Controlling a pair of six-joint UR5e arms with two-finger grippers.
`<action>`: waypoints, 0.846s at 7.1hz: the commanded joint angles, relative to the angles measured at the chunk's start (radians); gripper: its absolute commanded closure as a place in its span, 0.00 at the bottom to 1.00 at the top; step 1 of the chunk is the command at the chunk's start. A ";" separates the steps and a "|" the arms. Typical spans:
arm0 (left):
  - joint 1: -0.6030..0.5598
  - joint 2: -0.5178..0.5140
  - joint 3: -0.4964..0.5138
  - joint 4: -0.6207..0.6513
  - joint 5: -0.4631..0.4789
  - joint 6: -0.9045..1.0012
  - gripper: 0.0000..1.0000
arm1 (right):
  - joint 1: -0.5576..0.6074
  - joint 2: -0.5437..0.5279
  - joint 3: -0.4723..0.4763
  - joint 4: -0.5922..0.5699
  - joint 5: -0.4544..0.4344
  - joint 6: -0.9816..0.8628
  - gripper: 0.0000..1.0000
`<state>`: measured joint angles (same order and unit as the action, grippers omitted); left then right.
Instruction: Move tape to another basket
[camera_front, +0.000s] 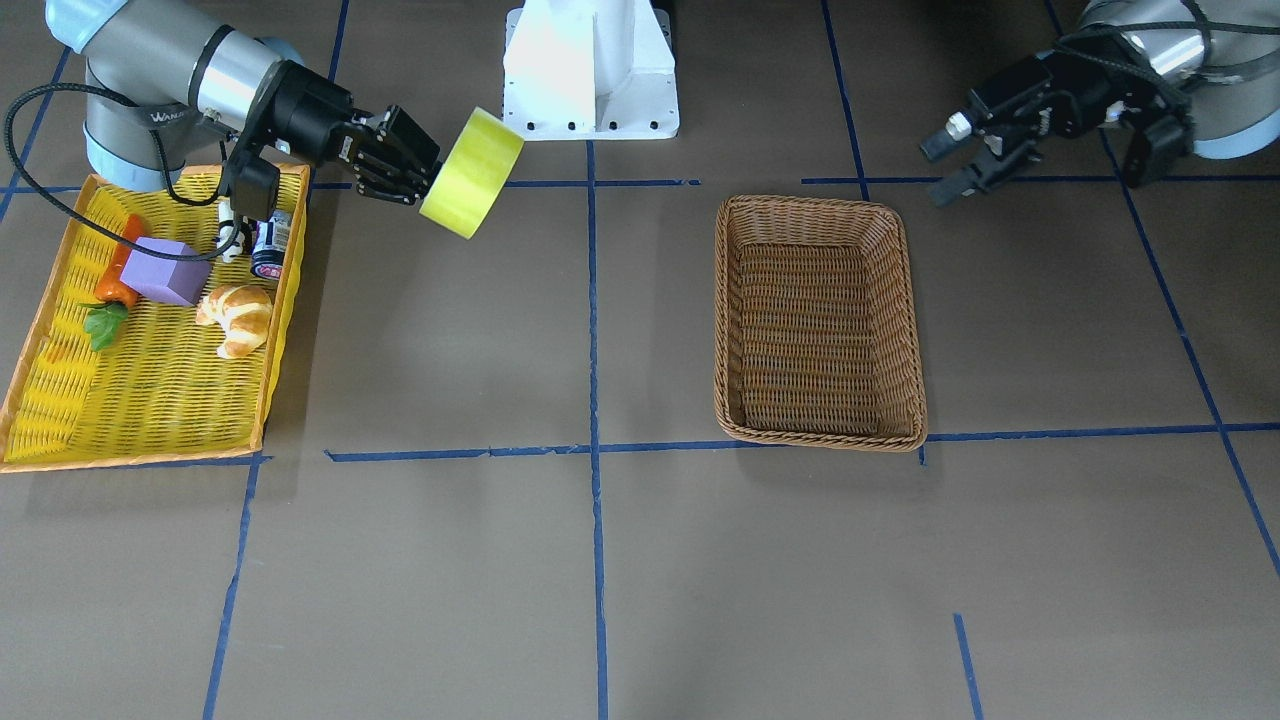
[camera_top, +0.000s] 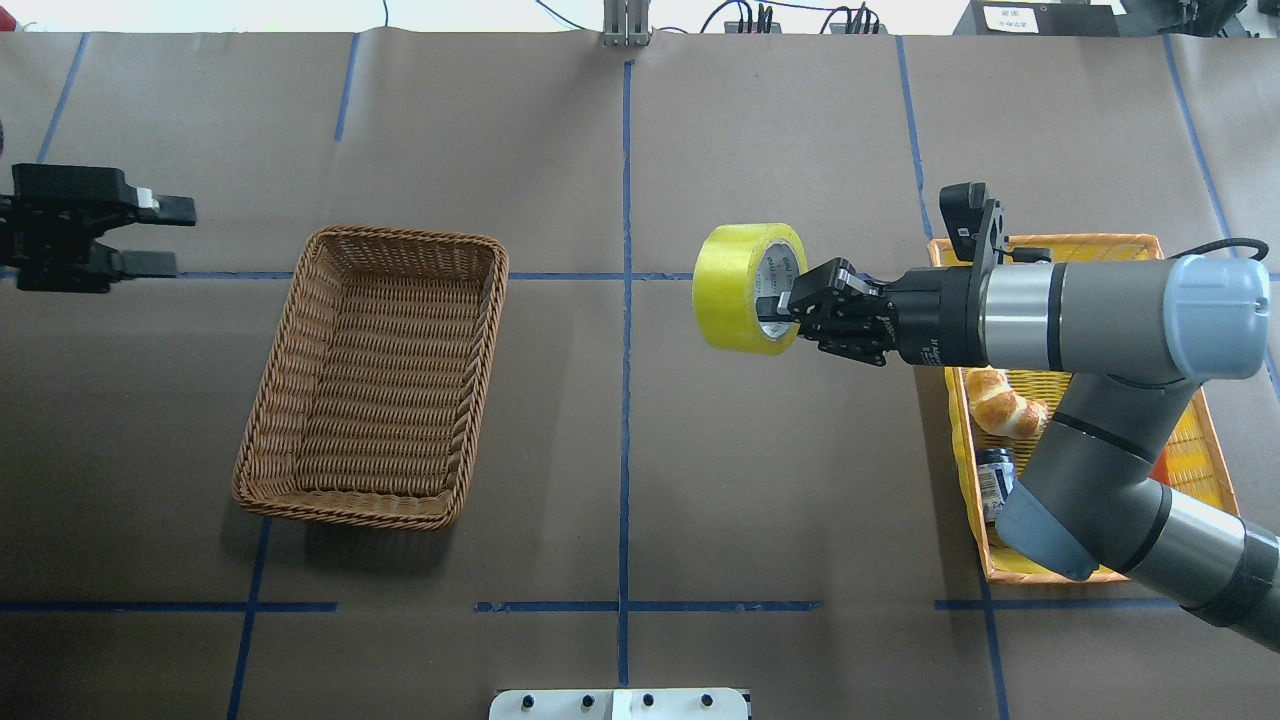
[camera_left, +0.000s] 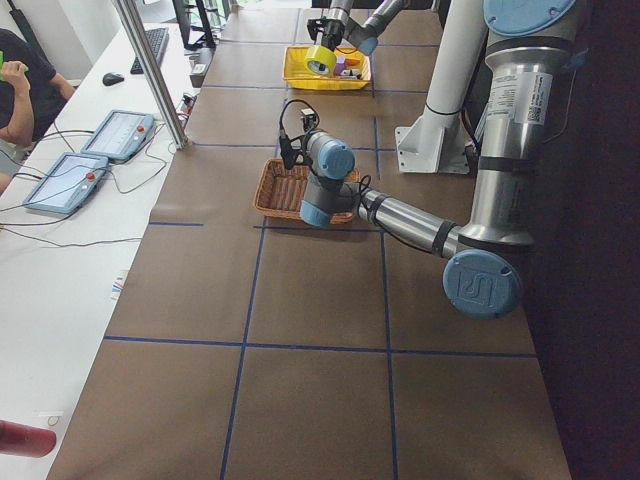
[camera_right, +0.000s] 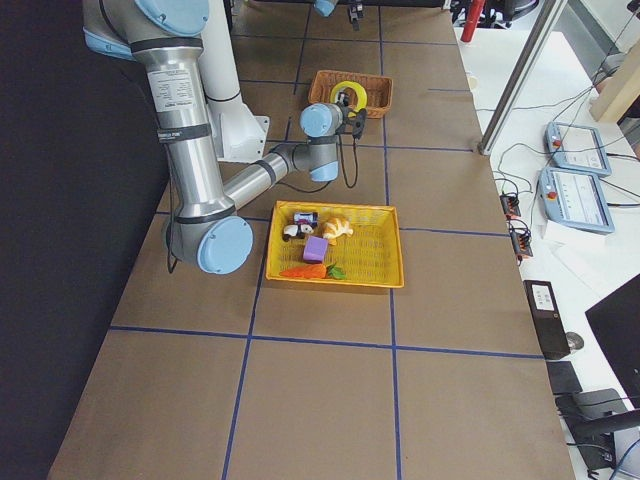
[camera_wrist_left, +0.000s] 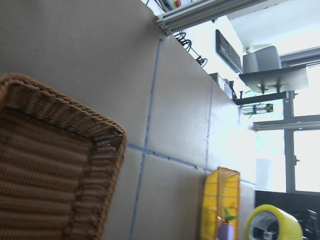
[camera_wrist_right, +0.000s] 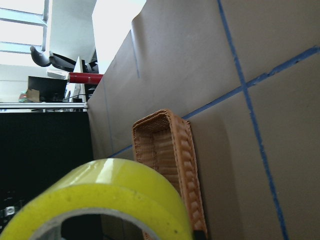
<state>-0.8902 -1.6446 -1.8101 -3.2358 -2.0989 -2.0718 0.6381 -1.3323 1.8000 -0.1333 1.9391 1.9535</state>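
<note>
Tape (camera_wrist_right: 107, 185) is filling the lower left of the right wrist view, hanging over the table (camera_top: 700, 480) between its middle and right end. Its axis is running along the table's length, and the print on its white core (camera_top: 778, 272) is unreadable. The right gripper (camera_top: 778, 306) is clamping its wall. Open room is stretching to the basket (camera_top: 390, 237) near the left end, where the left gripper (camera_top: 168, 237) is hovering spread, empty.

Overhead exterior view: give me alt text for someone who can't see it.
The right claw holds a yellow tape roll above the table, between a yellow tray of items and an empty brown basket. The left claw hangs open at the far left.
</note>
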 joint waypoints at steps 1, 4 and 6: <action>0.127 -0.018 -0.065 -0.094 0.109 -0.173 0.00 | -0.032 0.002 -0.001 0.157 0.000 0.079 1.00; 0.255 -0.176 -0.075 -0.093 0.109 -0.229 0.00 | -0.150 0.015 0.005 0.247 0.003 0.079 1.00; 0.293 -0.222 -0.074 -0.082 0.109 -0.229 0.00 | -0.242 0.030 0.001 0.267 0.003 0.075 1.00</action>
<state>-0.6229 -1.8345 -1.8838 -3.3241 -1.9899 -2.2992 0.4503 -1.3089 1.8023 0.1252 1.9416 2.0321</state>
